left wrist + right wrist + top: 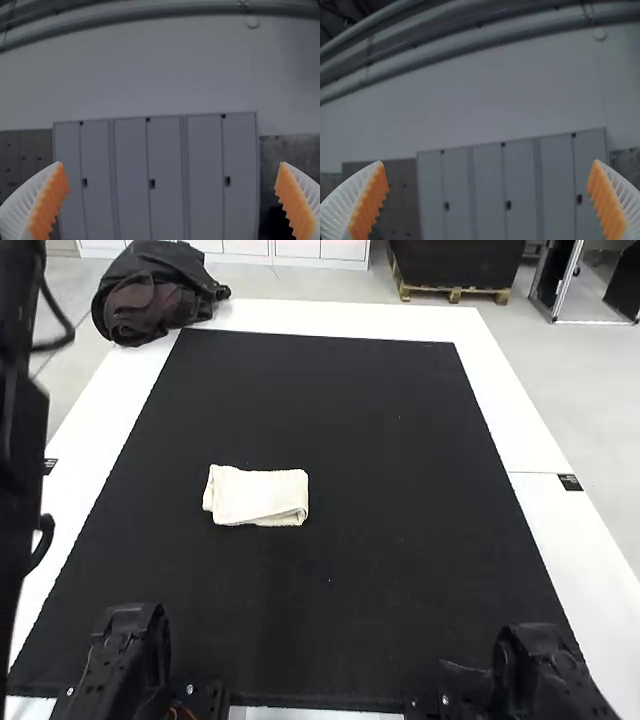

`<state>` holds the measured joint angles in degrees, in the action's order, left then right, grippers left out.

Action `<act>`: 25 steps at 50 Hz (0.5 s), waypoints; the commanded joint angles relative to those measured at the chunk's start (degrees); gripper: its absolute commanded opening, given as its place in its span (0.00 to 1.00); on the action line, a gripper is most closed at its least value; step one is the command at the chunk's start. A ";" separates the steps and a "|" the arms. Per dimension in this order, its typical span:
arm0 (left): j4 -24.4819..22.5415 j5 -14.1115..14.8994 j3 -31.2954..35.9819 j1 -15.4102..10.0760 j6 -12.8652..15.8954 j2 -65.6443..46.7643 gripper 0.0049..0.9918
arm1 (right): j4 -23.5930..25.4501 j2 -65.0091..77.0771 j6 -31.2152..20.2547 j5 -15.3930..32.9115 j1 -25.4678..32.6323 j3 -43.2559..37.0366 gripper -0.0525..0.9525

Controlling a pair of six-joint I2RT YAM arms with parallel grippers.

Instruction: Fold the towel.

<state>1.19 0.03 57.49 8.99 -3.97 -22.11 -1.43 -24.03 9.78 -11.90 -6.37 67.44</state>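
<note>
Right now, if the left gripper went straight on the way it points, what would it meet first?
Probably the wall above the lockers: the way from the left gripper looks free up to it, though depth is hard to judge.

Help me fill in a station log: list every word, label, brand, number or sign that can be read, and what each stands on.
No text can be read.
Right label, on the white border of the table: marks too small to read.
Left label, at the opposite border: too small to read.
Towel: no print to make out.
</note>
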 commanded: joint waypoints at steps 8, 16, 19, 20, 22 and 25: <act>-5.50 1.11 -9.51 0.15 -0.60 14.11 0.98 | 4.51 13.92 -2.49 6.01 5.58 -5.13 0.97; -4.97 0.85 -12.23 0.50 -0.34 20.97 0.98 | 6.09 19.73 -3.72 10.23 8.04 -6.62 0.97; -4.53 0.67 -13.11 1.03 -0.16 22.37 0.98 | 6.27 21.39 -3.80 10.85 8.92 -7.50 0.97; -4.36 0.67 -13.20 1.20 0.01 22.37 0.98 | 6.27 21.83 -3.80 10.93 9.10 -7.76 0.97; -3.21 0.14 -13.20 1.73 -0.08 22.37 0.98 | 6.27 23.15 -4.07 11.37 9.54 -8.46 0.97; -2.69 -0.56 -13.64 2.34 0.10 22.37 0.98 | 6.27 24.03 -5.21 12.69 9.80 -9.61 0.97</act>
<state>-2.46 0.23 44.82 10.17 -3.95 -0.03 5.04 -1.78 6.59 -3.03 2.24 59.37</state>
